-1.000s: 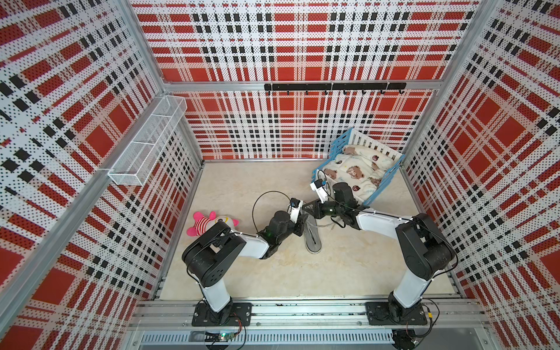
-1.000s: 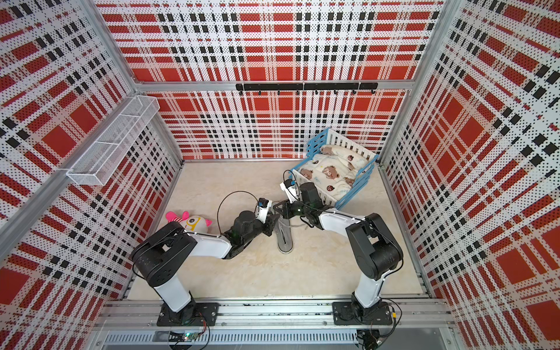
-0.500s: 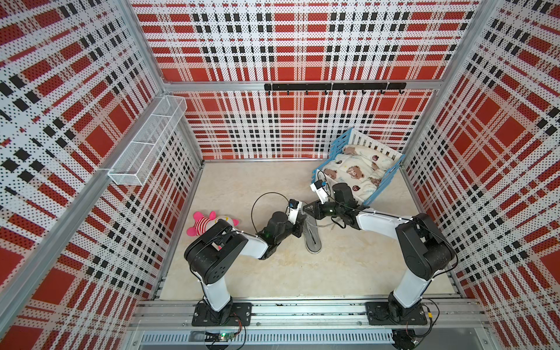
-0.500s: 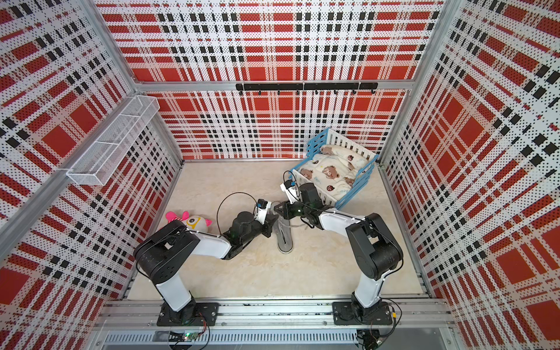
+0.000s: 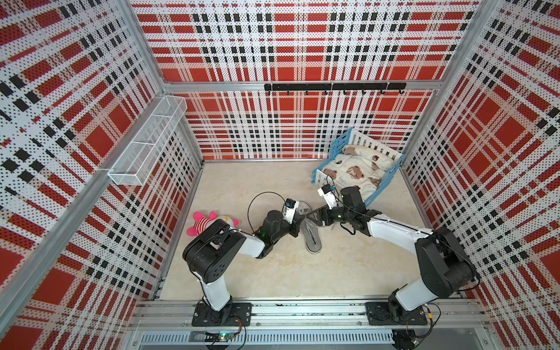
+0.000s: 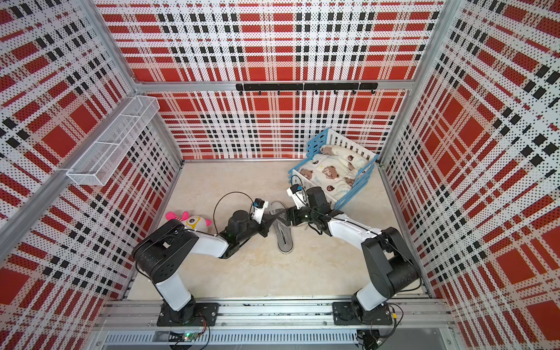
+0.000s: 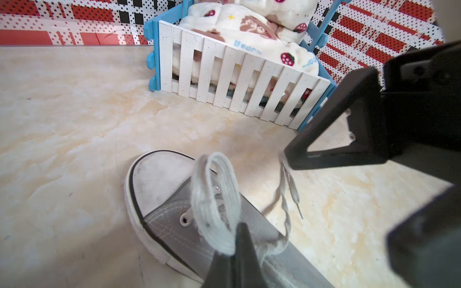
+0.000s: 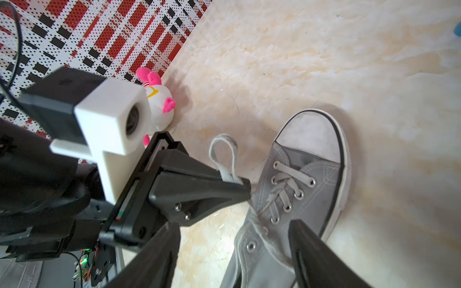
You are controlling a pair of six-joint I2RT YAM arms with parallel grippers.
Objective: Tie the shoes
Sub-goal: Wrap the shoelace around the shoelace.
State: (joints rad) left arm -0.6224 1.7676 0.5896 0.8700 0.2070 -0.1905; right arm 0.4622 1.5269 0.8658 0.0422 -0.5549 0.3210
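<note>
Shoe (image 5: 310,236) lies mid-floor between the arms, no bow yet: left gripper (image 8: 242,187) pinches one lace loop (image 7: 200,209), right gripper (image 8: 233,224) hangs spread over the eyelets, with second loop and knot remaining.

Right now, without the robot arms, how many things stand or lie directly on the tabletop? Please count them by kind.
Sneaker: 1
Plush toy: 1
Doll bed: 1
Total: 3
</note>
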